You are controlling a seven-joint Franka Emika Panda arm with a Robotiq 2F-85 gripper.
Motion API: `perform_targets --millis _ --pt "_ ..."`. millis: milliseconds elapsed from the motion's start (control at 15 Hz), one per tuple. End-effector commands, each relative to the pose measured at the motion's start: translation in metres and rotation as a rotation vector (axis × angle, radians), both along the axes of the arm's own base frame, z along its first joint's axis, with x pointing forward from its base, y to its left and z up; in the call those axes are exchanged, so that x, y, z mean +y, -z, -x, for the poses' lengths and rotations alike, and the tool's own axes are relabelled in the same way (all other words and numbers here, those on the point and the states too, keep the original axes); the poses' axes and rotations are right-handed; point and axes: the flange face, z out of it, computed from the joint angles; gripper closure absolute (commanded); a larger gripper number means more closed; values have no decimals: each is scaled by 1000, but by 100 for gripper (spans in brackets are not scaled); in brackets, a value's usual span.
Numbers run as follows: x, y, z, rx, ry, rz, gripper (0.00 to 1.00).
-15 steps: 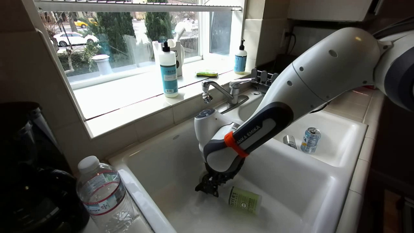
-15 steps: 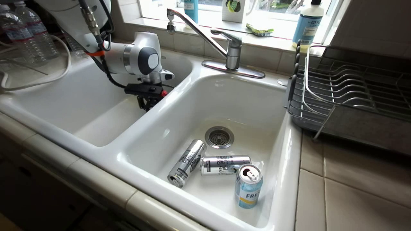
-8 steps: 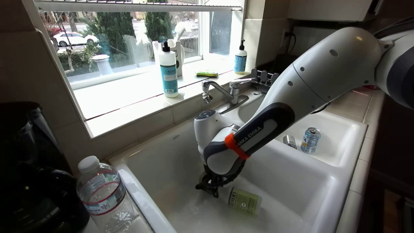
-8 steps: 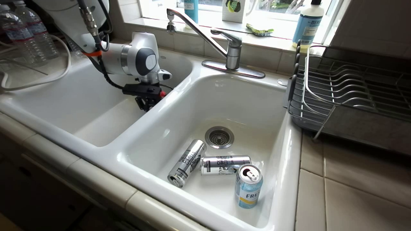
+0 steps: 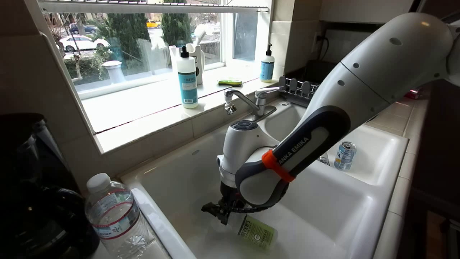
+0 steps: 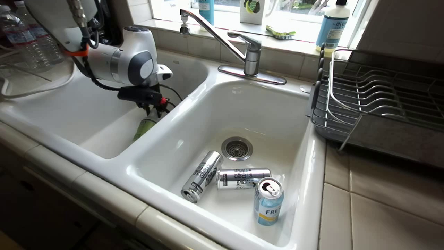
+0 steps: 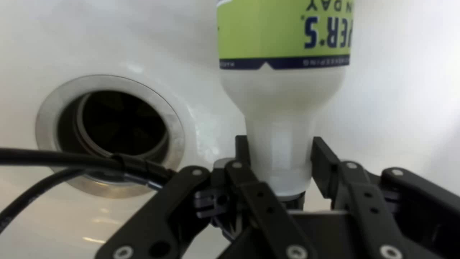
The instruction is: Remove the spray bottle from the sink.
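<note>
While the gripper [image 7: 280,151] clamps the spray bottle [image 7: 280,93] by its neck, its label [image 7: 284,32] part-reads "ER'S", "N DAY" | bottle in the sink [image 5: 323,212], larger side, near drain [image 7: 122,122] | arm [image 5: 359,93] lettered "ANKA EMIKA" | past the divider [image 6: 152,135], upright "FRE" can [image 6: 269,205], two silver cans [image 6: 203,177]

A beige tiled worktop [image 6: 385,211] carries the white sink [image 6: 114,166], set in behind its rounded front edge. Toward the back edge, beside the sink, sits a wire dish rack [image 6: 399,134]. On the opposite side, back from the front edge, stand clear water bottles [image 6: 19,36]; a white cable [image 6: 34,92] curls beside them.
</note>
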Motion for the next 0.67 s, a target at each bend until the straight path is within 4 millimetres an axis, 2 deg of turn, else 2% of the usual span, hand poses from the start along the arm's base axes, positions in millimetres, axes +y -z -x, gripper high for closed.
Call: perform_targets --millis 0,600 --pt "6 -36 34 -121 45 -100 81" --pt "35 -118 76 -470 101 -267 81"
